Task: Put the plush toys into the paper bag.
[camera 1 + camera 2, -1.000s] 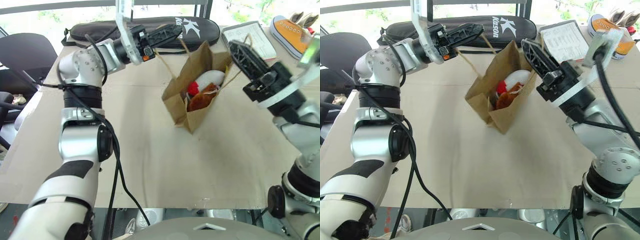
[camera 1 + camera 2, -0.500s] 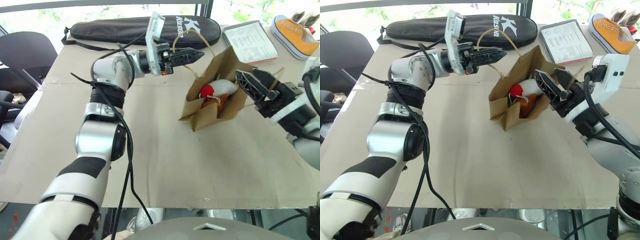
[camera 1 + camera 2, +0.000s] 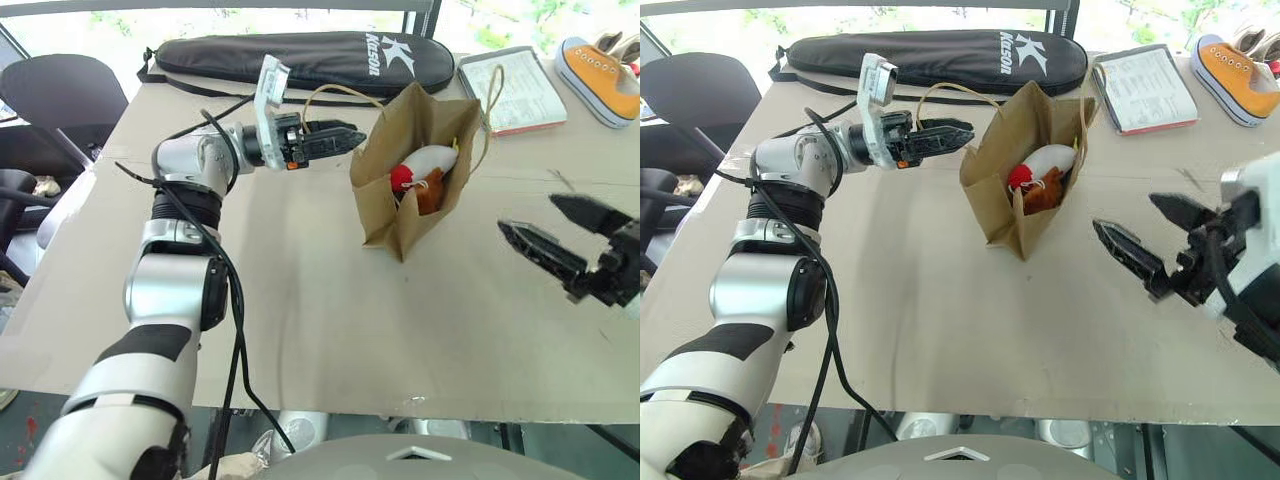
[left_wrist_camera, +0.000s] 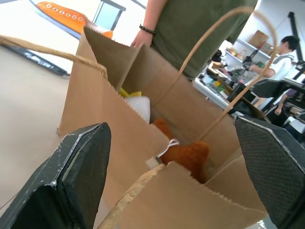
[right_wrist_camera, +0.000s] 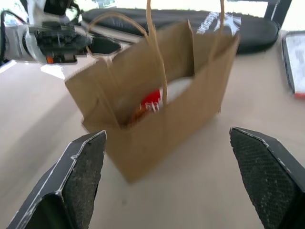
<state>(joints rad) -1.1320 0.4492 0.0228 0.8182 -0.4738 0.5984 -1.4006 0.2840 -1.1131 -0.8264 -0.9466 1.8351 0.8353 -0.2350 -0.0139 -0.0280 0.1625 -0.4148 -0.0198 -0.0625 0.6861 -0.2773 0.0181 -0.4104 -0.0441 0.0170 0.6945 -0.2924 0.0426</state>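
Observation:
The brown paper bag (image 3: pixel 383 180) stands open on the tan table (image 3: pixel 300 310), its cord handles hanging loose. Inside lie both plush toys: the white one with a red top (image 3: pixel 428 163) and the fuzzy brown one (image 3: pixel 432 192), also seen in the left wrist view as the white toy (image 4: pixel 141 108) and the brown toy (image 4: pixel 189 156). My left gripper (image 3: pixel 352 135) is level just left of the bag's rim, open, its fingers (image 4: pixel 76 181) wide apart and holding nothing. My right gripper (image 3: pixel 530 215) hangs open and empty, well to the right of the bag.
A long black racket case (image 3: pixel 300 55) lies along the table's far edge. A white booklet (image 3: pixel 515 80) and an orange sneaker (image 3: pixel 605 75) sit at the far right. A black chair (image 3: pixel 60 100) stands left of the table. A person in a green shirt (image 4: pixel 200 28) stands beyond the bag.
Both grippers have opened and let go of the bag's handles, leaving the bag standing on the table. My right arm has pulled back and down to the right; the left hand has sunk a little.

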